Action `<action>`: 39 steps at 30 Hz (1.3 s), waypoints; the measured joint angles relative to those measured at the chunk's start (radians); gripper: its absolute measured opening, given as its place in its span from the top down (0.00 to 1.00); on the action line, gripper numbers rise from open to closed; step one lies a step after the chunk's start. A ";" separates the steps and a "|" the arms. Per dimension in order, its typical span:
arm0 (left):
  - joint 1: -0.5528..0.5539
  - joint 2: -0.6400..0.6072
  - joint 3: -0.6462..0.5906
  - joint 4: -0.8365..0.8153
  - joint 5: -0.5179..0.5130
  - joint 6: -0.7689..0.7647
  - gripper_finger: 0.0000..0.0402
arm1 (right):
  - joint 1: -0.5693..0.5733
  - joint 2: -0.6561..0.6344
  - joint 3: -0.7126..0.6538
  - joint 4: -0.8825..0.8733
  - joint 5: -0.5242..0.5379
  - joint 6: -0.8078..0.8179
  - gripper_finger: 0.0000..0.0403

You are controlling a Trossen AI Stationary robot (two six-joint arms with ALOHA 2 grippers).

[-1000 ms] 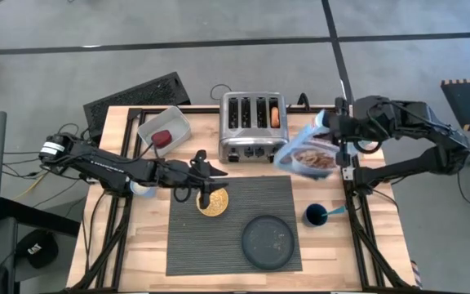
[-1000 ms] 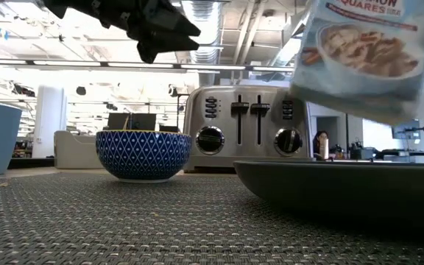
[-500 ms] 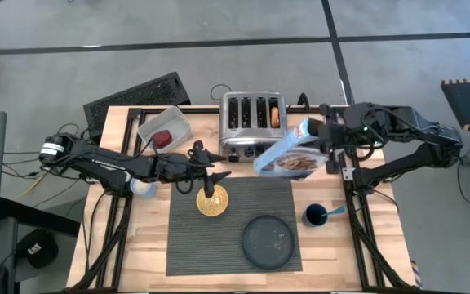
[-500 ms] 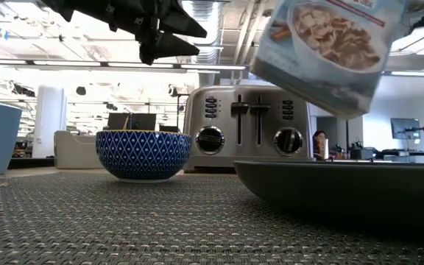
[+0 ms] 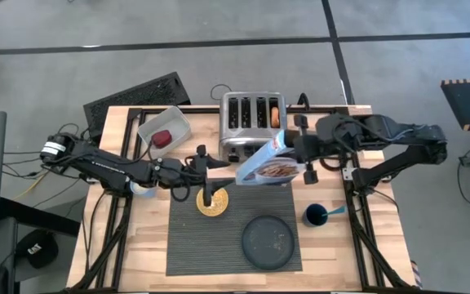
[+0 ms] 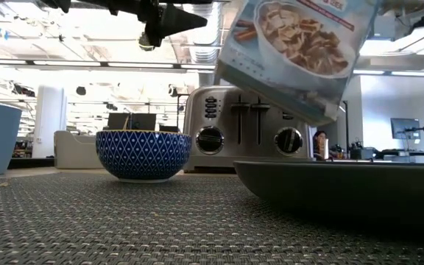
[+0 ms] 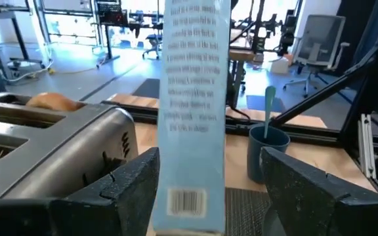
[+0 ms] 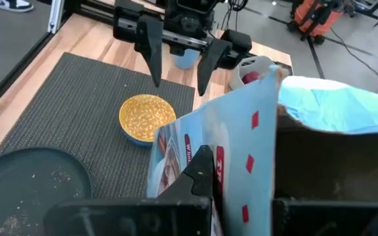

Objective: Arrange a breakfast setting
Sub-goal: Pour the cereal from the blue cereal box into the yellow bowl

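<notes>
On the wooden surface (image 5: pixel 137 249) the ribbed placemat (image 5: pixel 219 237) carries the dark plate (image 5: pixel 268 242) and, near its far edge, the yellow bowl (image 5: pixel 212 202). The right pincer (image 5: pixel 298 150), clamped shut on a cereal box (image 5: pixel 266 164), tilts it toward the bowl; light, crushable card, best gripped by its edges. The left pincer (image 5: pixel 208 171) hovers empty above the bowl, fingers apart. Only the low view shows the bowl's blue patterned outside.

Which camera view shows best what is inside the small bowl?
The right wrist view: it looks down into the bowl, showing the yellow inside. The high view shows it small, partly under the left gripper. The low view shows only its blue patterned side.
</notes>
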 joint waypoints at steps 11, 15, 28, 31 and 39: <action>0.000 0.000 0.000 -0.003 -0.055 -0.013 0.08 | -0.001 0.042 0.000 0.084 0.002 -0.009 0.95; 0.000 0.000 0.000 -0.003 -0.056 0.003 0.08 | -0.001 0.052 -0.001 0.106 0.002 -0.010 0.95; 0.023 0.185 0.068 0.053 -0.092 0.030 0.12 | 0.020 0.077 -0.001 0.161 -0.023 -0.009 0.95; 0.023 0.200 0.090 0.042 -0.086 0.038 0.22 | 0.030 0.077 -0.001 0.170 -0.022 -0.008 0.95; 0.022 0.200 0.100 0.026 -0.055 0.087 0.74 | 0.045 0.075 -0.001 0.169 -0.019 -0.007 0.95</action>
